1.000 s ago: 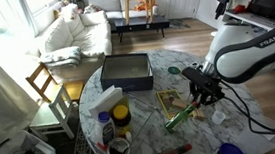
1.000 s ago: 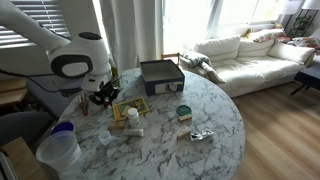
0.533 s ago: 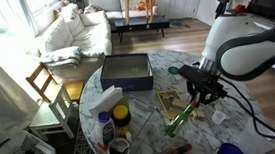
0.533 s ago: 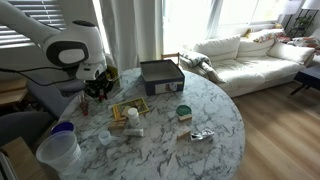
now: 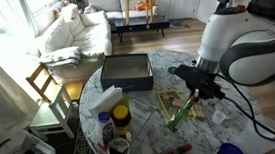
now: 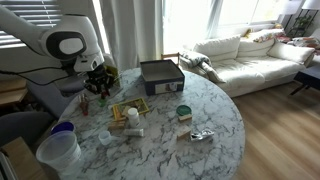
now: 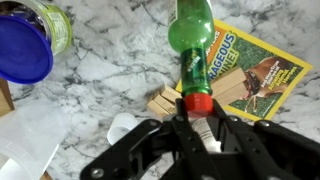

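My gripper (image 7: 197, 118) is shut on the top end of a green bottle (image 7: 194, 40) with a red cap, held just behind the cap. The bottle hangs tilted above the marble table (image 7: 110, 70), over a yellow magazine (image 7: 252, 68) and some wooden blocks (image 7: 162, 101). In an exterior view the gripper (image 5: 201, 91) holds the bottle (image 5: 186, 111) slanting down over the magazine (image 5: 169, 101). In an exterior view the gripper (image 6: 100, 84) is above the table's far edge, and the bottle is hard to make out there.
A jar with a blue lid (image 7: 25, 45) lies close by. A dark box (image 5: 127, 72) sits mid-table, also in an exterior view (image 6: 161, 73). A white bottle (image 5: 104, 130) and a yellow-lidded jar (image 5: 122, 115) stand at one edge. A blue-lidded plastic tub (image 6: 60, 145) and a green-lidded jar (image 6: 183, 112) stand on the table too. A wooden chair (image 5: 46, 85) stands beside it.
The arm has risen a little with the green bottle in the gripper, and the wrist has turned slightly. Nothing else has moved.
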Available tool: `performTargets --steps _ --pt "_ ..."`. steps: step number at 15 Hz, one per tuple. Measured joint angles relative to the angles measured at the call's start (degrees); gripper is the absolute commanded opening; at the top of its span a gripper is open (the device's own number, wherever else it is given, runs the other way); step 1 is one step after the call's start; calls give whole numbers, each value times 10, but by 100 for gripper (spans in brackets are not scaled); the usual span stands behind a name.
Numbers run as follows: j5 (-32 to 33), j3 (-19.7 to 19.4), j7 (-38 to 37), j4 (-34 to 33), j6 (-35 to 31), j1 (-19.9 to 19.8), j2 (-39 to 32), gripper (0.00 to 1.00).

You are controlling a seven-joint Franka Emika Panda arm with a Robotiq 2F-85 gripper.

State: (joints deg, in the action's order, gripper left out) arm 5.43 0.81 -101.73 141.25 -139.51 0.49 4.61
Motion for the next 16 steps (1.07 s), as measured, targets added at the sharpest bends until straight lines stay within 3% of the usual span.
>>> performTargets --steps 16 --pt "246 65 -132 0 63 3 21 6"
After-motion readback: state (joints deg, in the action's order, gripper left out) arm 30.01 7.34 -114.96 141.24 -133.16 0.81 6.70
